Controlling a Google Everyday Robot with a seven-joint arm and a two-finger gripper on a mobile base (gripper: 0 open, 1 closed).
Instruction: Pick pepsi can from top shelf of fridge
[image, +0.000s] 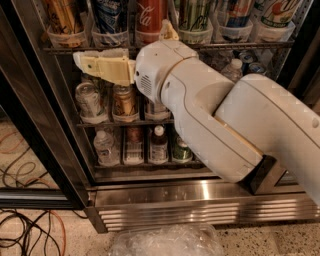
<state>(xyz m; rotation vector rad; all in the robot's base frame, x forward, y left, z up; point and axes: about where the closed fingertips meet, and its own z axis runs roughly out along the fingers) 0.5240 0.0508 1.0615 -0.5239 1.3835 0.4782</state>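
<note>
The fridge (200, 200) stands open in front of me. Its top shelf (240, 45) holds a row of cans in translucent cups. A dark blue can with white lettering, which looks like the pepsi can (108, 16), is second from the left, cut off by the top edge. My cream-coloured gripper (89, 62) points left on the big white arm (210, 110). It sits just below the top shelf's front rail, under and slightly right of the pepsi can, and does not touch it. Nothing shows in its hold.
A red Coca-Cola can (150, 15) and a green can (193, 15) stand right of the blue can. Cans (90, 100) fill the middle rack and bottles (159, 145) and a green can the lower one. The black door frame (30, 125) is at left. Cables (25, 235) and a plastic bag (165, 242) lie on the floor.
</note>
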